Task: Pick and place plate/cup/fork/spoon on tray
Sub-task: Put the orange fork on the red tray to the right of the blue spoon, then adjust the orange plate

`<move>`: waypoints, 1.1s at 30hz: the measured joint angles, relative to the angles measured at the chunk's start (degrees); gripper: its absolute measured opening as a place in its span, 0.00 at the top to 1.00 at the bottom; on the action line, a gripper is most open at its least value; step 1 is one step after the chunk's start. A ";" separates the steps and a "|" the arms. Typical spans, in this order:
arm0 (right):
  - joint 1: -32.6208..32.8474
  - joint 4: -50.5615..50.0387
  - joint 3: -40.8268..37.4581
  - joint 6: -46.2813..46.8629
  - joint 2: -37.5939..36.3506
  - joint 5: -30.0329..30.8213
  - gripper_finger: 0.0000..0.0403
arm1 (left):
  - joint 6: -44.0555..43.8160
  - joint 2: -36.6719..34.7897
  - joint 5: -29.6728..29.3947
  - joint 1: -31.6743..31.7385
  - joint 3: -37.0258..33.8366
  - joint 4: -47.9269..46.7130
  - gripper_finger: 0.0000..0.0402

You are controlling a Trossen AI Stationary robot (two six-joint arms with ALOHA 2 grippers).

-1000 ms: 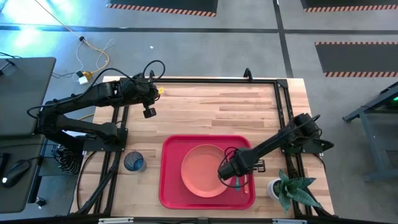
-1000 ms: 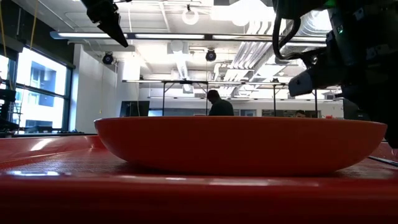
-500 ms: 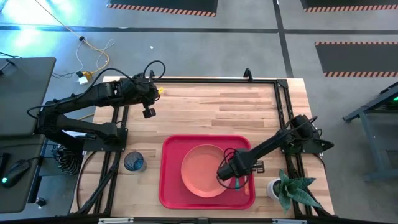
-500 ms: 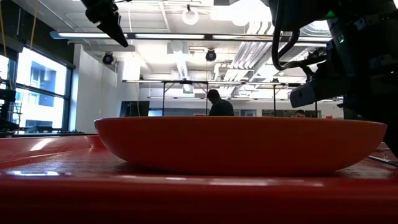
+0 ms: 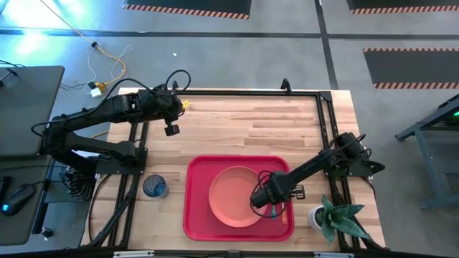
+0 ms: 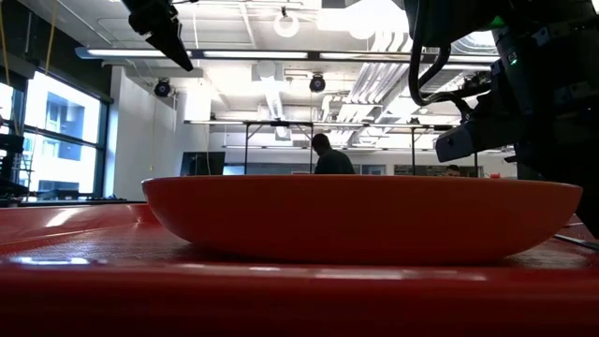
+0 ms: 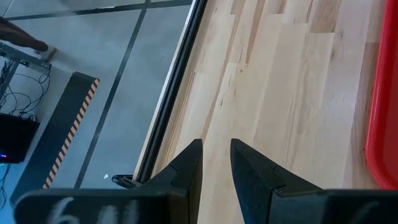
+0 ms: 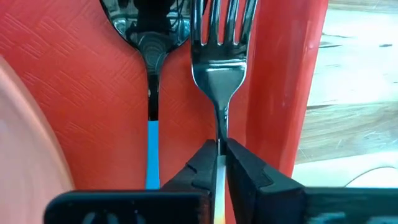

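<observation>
Wooden planks make up the table (image 5: 251, 122), framed by a black rail, with grey concrete floor all around. We see the red tray (image 5: 197, 208) at the near edge of it, and the orange plate (image 5: 233, 197) already sits inside. Between the plate and the tray's right wall lie the spoon (image 8: 152, 93) and the fork (image 8: 219, 68), side by side and parallel, their heads pointing the same way and not touching.

Our right gripper (image 8: 218, 163) is low over that strip of tray, its 2 fingers pinched close on the fork's thin neck just behind the tines. The fork's long axis runs straight out ahead of the jaws, along the tray wall, so we judge the next move as a plain opening and a lift straight up, without dragging sideways into the spoon or the wall.

That leaves the blue cup (image 5: 154, 187), which stands on the table just outside the tray's left edge. Our left gripper (image 5: 171, 130) hangs over bare wood well behind it, fingers a little apart and holding nothing. It is plainly the nearer arm for the cup, which lies toward the front of the table from its jaws.
</observation>
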 joint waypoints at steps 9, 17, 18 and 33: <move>0.00 -0.26 0.00 0.00 0.00 0.28 0.92 | -0.02 0.00 0.00 0.00 0.00 0.00 0.82; 0.00 -1.33 0.00 0.00 0.00 0.36 0.92 | -0.02 0.00 0.00 0.00 0.00 0.02 0.82; 0.00 -1.48 0.00 0.00 0.00 0.36 0.92 | -0.04 0.00 0.00 -0.02 0.00 0.00 0.82; -0.02 -1.45 0.02 1.62 -4.07 3.53 0.92 | -0.08 0.00 0.00 0.00 0.00 0.00 0.82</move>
